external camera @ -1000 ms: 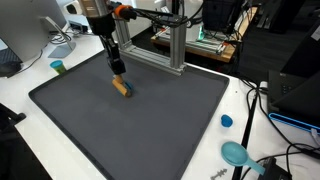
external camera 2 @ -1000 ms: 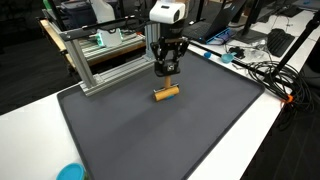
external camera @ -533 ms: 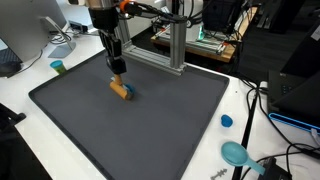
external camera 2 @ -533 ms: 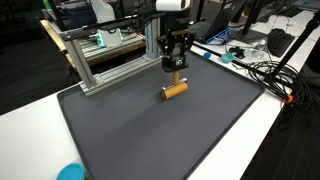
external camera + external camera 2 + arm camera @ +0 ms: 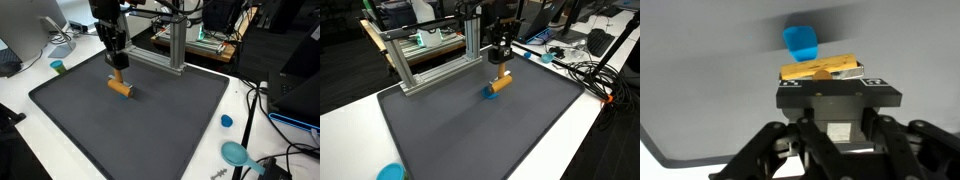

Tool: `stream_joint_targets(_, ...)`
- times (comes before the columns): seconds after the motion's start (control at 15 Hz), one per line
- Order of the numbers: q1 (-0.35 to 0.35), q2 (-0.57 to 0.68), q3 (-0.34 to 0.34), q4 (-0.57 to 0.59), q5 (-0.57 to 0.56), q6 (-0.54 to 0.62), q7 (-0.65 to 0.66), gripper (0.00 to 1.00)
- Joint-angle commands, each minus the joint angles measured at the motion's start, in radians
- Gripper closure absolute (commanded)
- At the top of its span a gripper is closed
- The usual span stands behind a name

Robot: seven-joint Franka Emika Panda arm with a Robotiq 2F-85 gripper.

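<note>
While jaws clench orange roller [image 5: 120, 87] over dark mat [image 5: 150, 125], alu frame [image 5: 175, 45] stands close behind.

- Gripper [image 5: 118, 72]: one.
- Wooden roller: one.
- Dark gray mat [image 5: 150, 130]: one.
- Aluminium frame [image 5: 420, 65]: one.
- Small blue cap [image 5: 226, 121]: two.
- Teal round dish [image 5: 236, 153]: one.
- Small teal cylinder [image 5: 58, 67]: one.

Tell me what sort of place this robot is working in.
Probably a lab or workshop: an aluminium frame stands behind the dark mat, a monitor sits nearby, and cables trail over the white table. The pincer grips a wooden roller by its handle.
</note>
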State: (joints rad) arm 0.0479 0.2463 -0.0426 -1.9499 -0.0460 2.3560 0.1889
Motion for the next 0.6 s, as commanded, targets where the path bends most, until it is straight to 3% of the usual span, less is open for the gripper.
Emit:
stream_joint_targets(0.0,-0.002,-0.04,0.044,0.048,-0.004,-0.165,-0.151,0.78)
stream_joint_targets(0.33,0.004,-0.039,0.093,0.167,-0.009,-0.41,-0.357,0.78)
stream_joint_targets(0.53,-0.022,-0.032,0.103,0.197,0.029,-0.475,-0.548,0.78)
